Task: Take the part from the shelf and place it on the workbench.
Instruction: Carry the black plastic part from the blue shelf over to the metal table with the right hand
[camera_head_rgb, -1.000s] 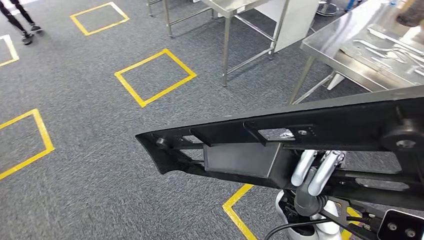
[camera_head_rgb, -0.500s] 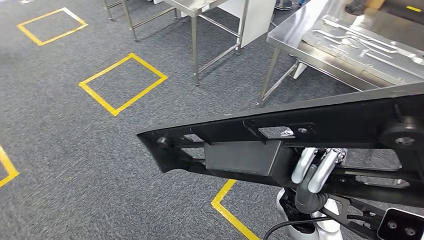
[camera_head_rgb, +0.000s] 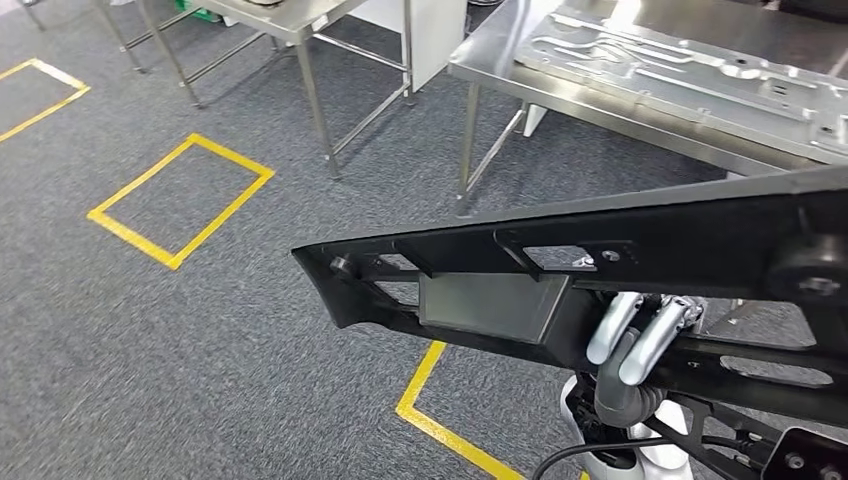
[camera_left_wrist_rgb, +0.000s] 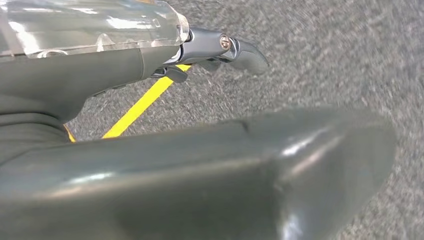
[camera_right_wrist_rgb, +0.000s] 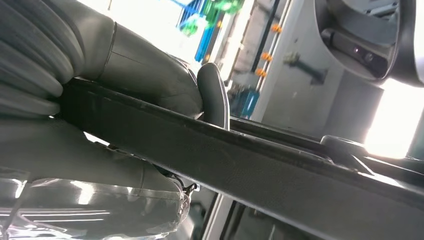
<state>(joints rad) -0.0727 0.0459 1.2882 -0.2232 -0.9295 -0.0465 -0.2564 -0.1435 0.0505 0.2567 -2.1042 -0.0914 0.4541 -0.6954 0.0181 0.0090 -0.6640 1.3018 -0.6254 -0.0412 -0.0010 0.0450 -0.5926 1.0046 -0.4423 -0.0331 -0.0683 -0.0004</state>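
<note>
At the upper left of the head view, a grey carpet (camera_head_rgb: 200, 330) is seen, marked with yellow tape. Three taped outlines can be counted: a corner of one (camera_head_rgb: 45, 95) at the far left edge, one full rectangle (camera_head_rgb: 180, 200) left of centre, and one partial outline (camera_head_rgb: 435, 420) at the lower middle. Further right along the top, two steel tables are seen: a smaller one (camera_head_rgb: 300, 15) standing on thin legs and, just right of it, the workbench (camera_head_rgb: 600, 100), on which one flat embossed metal plate (camera_head_rgb: 690, 65) is laid.

Across the lower right half of the frame, one long black part (camera_head_rgb: 560, 290) is held above the floor, with its pointed end at mid-frame and its length running off the right edge. It is kept well apart from the workbench.

In the left wrist view, the left hand (camera_left_wrist_rgb: 220, 47) is shown over the carpet; whether its fingers are spread or curled cannot be told.

In the right wrist view, the right hand (camera_right_wrist_rgb: 145, 80) is seen clamped around the part's edge, with the thumb (camera_right_wrist_rgb: 212, 95) pressed over the rim.
</note>
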